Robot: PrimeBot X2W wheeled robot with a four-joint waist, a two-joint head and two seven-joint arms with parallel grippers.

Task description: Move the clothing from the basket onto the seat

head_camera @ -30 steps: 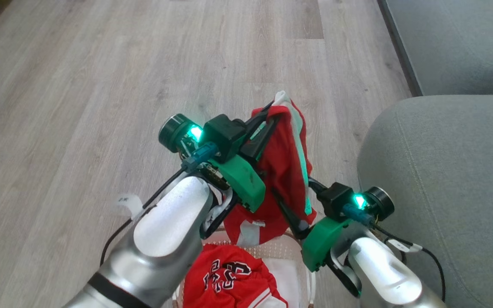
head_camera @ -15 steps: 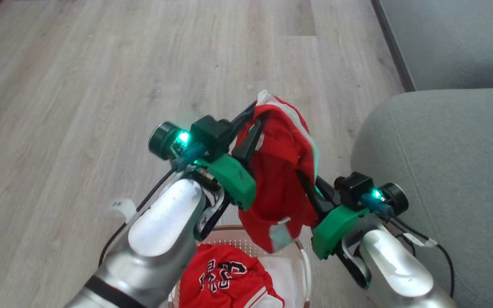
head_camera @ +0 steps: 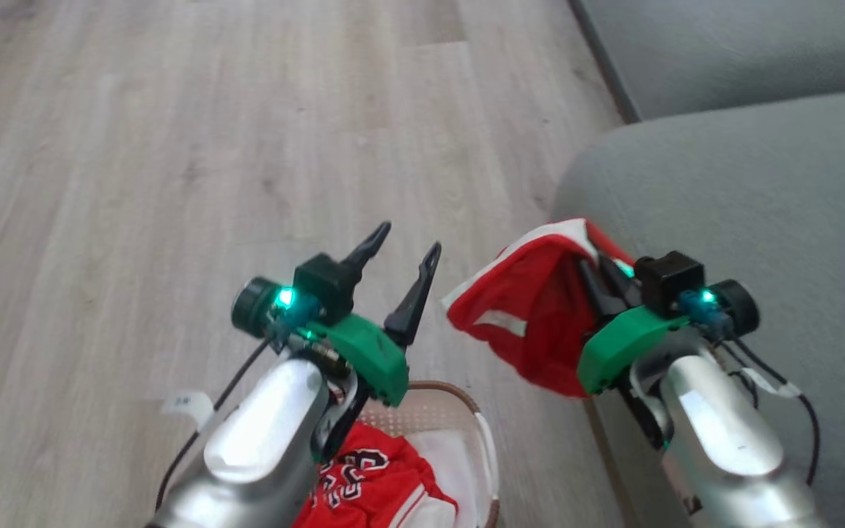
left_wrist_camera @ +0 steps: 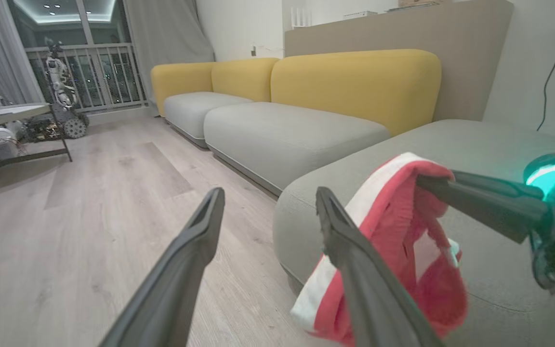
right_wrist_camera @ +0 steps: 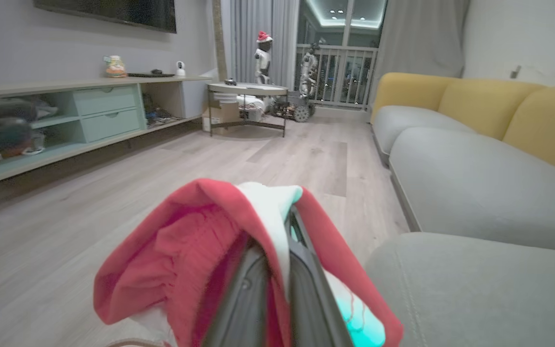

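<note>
Our left gripper (head_camera: 408, 240) is wide open. Its two dark fingers (head_camera: 414, 297) stand apart and point forward, with nothing between them. Our right gripper (head_camera: 593, 268) is squeezed tight and pinches the red jersey (head_camera: 532, 315), which hangs from it. Our silver left forearm (head_camera: 261, 433) and right forearm (head_camera: 716, 433) both reach forward, side by side. A small green light (head_camera: 284, 297) glows on each wrist.

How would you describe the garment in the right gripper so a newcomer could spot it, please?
Find the big grey seat on the right. At its left edge, the right gripper is shut on a red garment with white trim, hanging in the air. The other red jersey lies in the basket and shows lettering.
</note>
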